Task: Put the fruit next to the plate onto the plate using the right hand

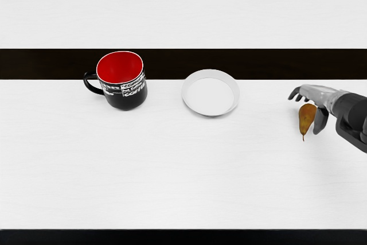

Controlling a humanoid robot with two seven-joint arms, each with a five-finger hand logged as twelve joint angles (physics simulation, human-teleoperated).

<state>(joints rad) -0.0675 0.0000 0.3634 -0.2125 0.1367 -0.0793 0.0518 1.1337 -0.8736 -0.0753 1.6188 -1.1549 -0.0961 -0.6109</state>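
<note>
One white table point(143, 176), dark band point(258, 64) behind; pear point(307, 117) by right hand point(316, 100)

Right hand point(315, 99) in from the right edge, poised directly over the pear point(307, 116) (stem pointing toward us). The white plate point(210, 92) sits well apart to the left on the table point(172, 170), black mug point(126, 91) with red inside beyond it.

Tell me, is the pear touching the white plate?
Apart. The head view shows a wide strip of bare table between the pear and the plate, which sits well to the pear's left.
</note>
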